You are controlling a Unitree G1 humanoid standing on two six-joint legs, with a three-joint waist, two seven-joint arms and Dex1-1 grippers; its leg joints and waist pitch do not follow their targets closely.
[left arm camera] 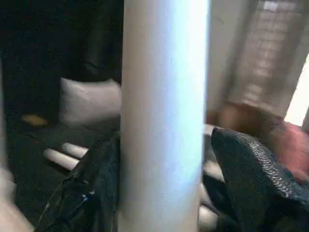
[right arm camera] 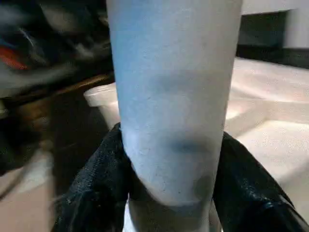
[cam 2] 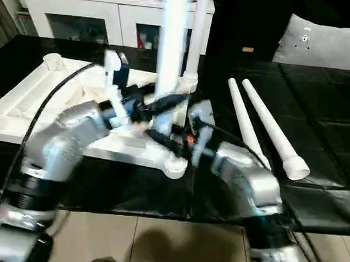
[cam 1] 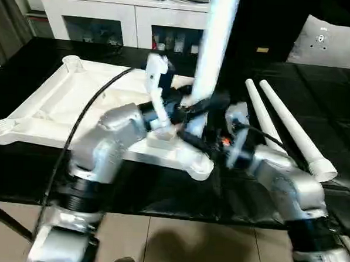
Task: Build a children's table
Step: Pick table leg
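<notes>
Both grippers meet at one white leg (cam 1: 217, 45) so it stands straight over a near corner of the upside-down tabletop (cam 1: 59, 107). Right gripper (right arm camera: 169, 193) squeezes it. Left gripper (left arm camera: 164, 159) stands wider, one finger (left arm camera: 251, 174) off. Two spare legs (cam 1: 286, 128) wait on the right.

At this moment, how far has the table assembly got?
Done: one leg stands upright in a far corner socket of the upside-down tabletop. In hand: a second leg is upright at the near corner, the right gripper closed around it and the left gripper beside it. Left: two legs lie on the black table.
</notes>
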